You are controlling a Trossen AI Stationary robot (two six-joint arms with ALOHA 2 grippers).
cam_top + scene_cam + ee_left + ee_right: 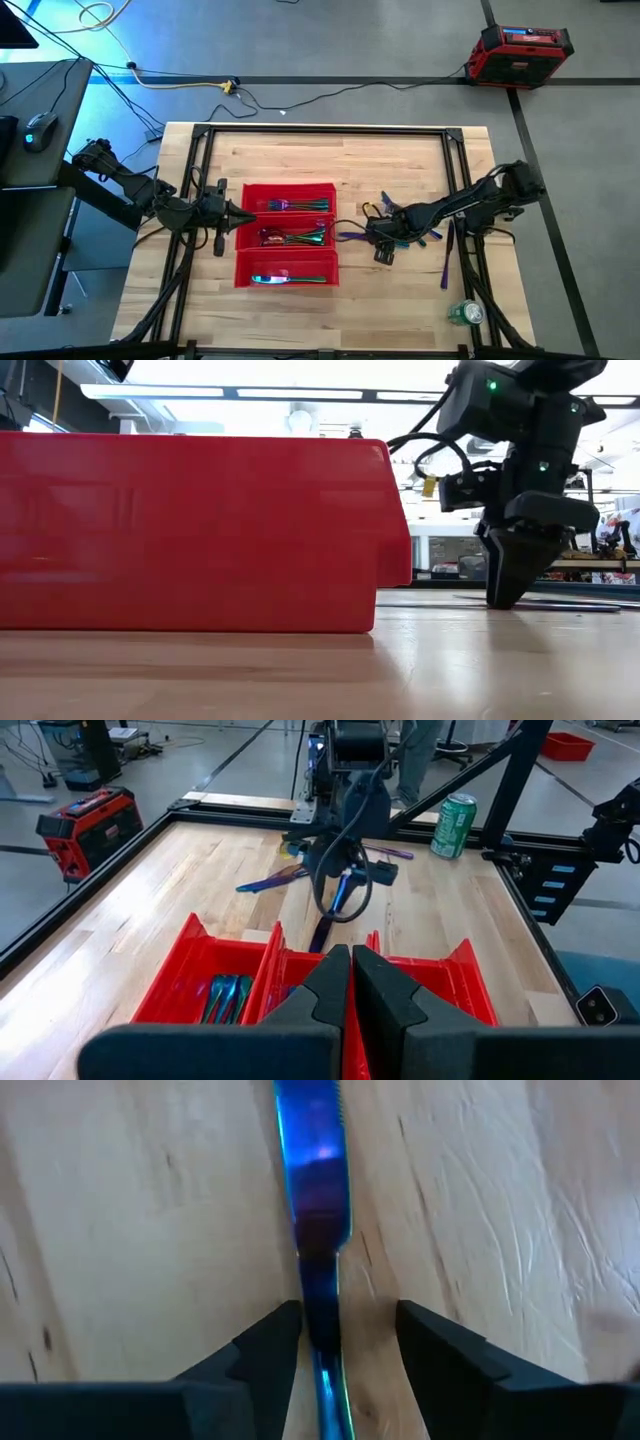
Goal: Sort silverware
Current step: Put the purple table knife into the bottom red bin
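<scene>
The red tray (288, 185) lies mid-table with iridescent silverware (300, 237) in its three compartments. More silverware lies loose to its right: several purple and blue pieces (445, 265). My right gripper (345, 1340) points down at the table there, open, its fingers on either side of a blue knife (312, 1160) that lies flat on the wood. In the low view its tips (505, 598) are down at the table top. My left gripper (350, 980) hangs shut and empty over the tray's left edge (240, 212). My right gripper comes from above, pointing down, its open fingers (265, 1345) across the knife's handle (322, 1330), which runs between them and lies flat on the table. One finger stands close against the handle's side. I cannot tell whether it touches.
A green can (465, 313) stands near the table's front right corner. A black frame (330, 130) runs along the table's edges. Bare wood lies in front of and behind the tray. A red case (520, 52) sits on the floor beyond the table.
</scene>
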